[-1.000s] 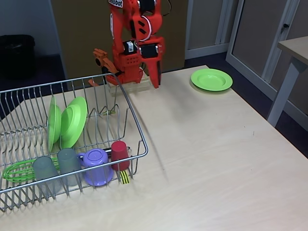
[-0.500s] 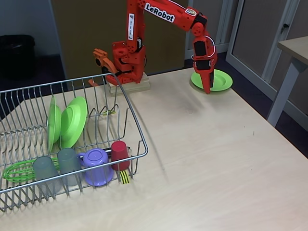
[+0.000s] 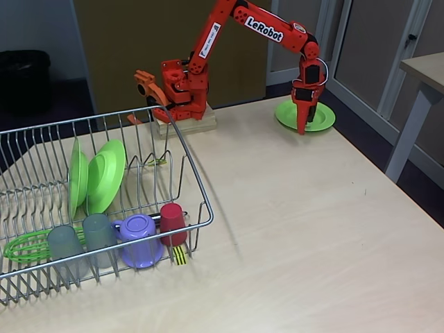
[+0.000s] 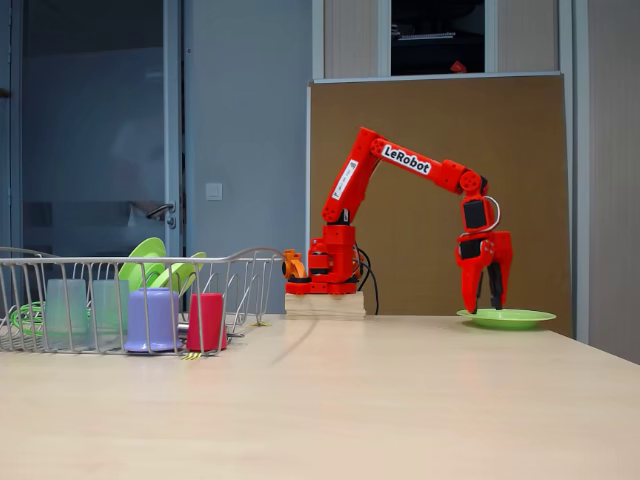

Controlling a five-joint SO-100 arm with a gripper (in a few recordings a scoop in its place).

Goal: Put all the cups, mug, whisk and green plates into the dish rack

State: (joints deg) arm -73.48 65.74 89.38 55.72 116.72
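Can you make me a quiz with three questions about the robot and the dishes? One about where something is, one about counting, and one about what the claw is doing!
1. Where is the mug?
A. On the bare table
B. In the dish rack, between a grey cup and the red cup
C. In the claw

2. How many green plates stand inside the rack?
A. None
B. Two
C. Three

3. What is the gripper doing?
A. Hanging open at the near edge of the plate on the table
B. Carrying the whisk
C. Resting inside the rack

Answers:
1. B: in both fixed views the purple mug sits in the rack's front row, a grey cup on one side and the red cup on the other.
2. B: two plates lean upright between the wires; the third lies on the table.
3. A: the low fixed view shows its fingers spread apart, pointing down at the plate's edge.
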